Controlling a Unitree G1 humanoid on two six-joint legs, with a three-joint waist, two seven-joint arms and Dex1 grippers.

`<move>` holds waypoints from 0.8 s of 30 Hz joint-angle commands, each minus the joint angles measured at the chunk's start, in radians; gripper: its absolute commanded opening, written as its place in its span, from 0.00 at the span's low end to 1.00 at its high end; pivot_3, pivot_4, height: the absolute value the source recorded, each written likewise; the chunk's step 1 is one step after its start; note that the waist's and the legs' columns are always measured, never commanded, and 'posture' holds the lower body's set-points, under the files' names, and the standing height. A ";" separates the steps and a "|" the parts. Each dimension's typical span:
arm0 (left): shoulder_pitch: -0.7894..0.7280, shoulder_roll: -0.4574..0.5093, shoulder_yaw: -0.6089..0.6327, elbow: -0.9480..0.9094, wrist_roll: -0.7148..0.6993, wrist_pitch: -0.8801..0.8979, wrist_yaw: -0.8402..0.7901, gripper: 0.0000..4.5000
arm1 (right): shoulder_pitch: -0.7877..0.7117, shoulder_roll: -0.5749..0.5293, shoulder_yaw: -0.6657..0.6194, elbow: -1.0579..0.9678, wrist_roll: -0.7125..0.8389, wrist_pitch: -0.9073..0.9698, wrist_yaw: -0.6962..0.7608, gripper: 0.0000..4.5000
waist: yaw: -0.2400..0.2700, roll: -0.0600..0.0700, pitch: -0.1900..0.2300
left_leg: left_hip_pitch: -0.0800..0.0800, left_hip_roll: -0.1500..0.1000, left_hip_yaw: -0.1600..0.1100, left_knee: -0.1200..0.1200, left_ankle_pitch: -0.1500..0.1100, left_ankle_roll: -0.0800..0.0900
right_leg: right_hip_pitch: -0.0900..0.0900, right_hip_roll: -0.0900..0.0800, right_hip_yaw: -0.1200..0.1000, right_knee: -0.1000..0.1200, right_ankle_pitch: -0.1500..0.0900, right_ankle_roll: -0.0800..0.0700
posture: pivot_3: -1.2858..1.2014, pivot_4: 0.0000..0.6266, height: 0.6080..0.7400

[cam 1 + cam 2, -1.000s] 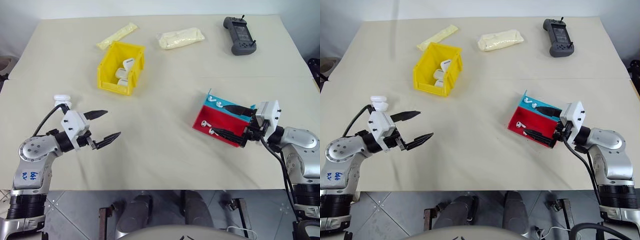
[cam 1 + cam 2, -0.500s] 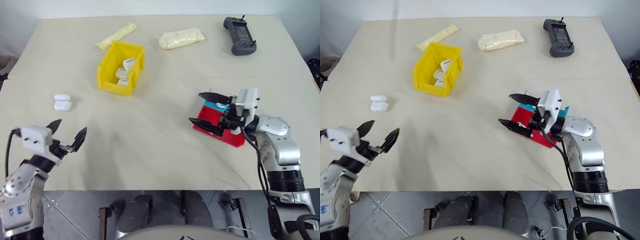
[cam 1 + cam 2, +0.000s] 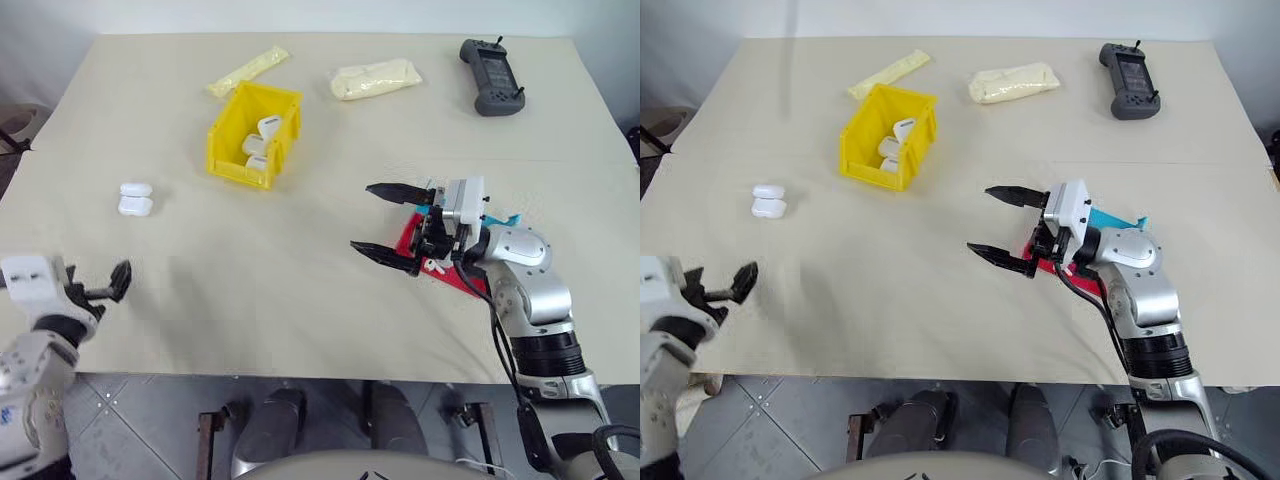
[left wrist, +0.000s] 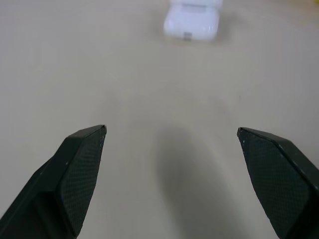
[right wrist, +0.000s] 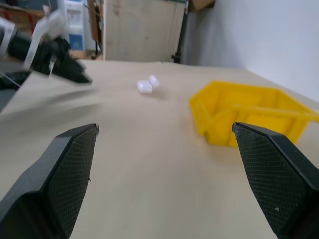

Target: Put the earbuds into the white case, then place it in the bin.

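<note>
1. Since a second ago, the left gripper (image 3: 100, 285) has swung away from beside the white case (image 3: 135, 199) and now sits at the near left edge of the table (image 3: 300, 290), well apart from the case.
2. Its two black fingers stand wide apart with nothing between them; in the left wrist view the case (image 4: 192, 21) lies ahead of them, resting on the bare tabletop.
3. Over the same second the right gripper (image 3: 1002, 225) has moved left, from above the red-and-teal tray (image 3: 1110, 222) to past that tray's left edge, over open table.
4. Its jaws are also spread wide and hold nothing, pointing left across the table toward the bin (image 5: 251, 112) and the case (image 5: 148, 84).
5. The white case lies on the left part of the table, nearer and to the left of the bin (image 3: 252, 136); its lid appears to stand open, though that is hard to tell.
6. The yellow bin stands left of centre on the far half and holds several white pieces (image 3: 261, 141).
7. One earbud (image 3: 433, 266) shows on the tray just under the right gripper's body; the arm hides the rest of the tray.
8. Two pale yellowish packets (image 3: 375, 79) lie at the far edge, one beyond the bin and one to its right.
9. A dark handheld controller (image 3: 493, 76) lies at the far right.
</note>
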 commanded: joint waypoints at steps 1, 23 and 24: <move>-0.164 0.150 -0.001 0.094 -0.024 0.255 0.016 1.00 | 0.031 -0.022 -0.030 -0.049 0.017 0.018 -0.013 1.00 | 0.000 0.000 0.000 | 0.000 0.000 0.000 0.000 0.000 0.000 | 0.000 0.000 0.000 0.001 0.000 0.000 | 0.52 0.24 1.00; -1.051 0.448 -0.744 1.110 0.269 0.269 -0.479 1.00 | 0.085 -0.006 -0.011 -0.143 0.013 0.059 -0.100 1.00 | -0.049 -0.001 0.001 | -0.002 -0.002 0.001 -0.002 0.000 -0.001 | -0.008 0.000 -0.002 0.007 -0.001 -0.001 | 0.52 0.24 1.00; -1.067 0.436 -0.743 1.143 0.282 0.249 -0.478 1.00 | 0.087 -0.006 -0.011 -0.146 0.013 0.059 -0.104 1.00 | -0.049 -0.001 0.001 | -0.002 -0.002 0.001 -0.001 0.000 -0.001 | -0.008 0.000 -0.002 0.007 -0.001 -0.001 | 0.52 0.24 1.00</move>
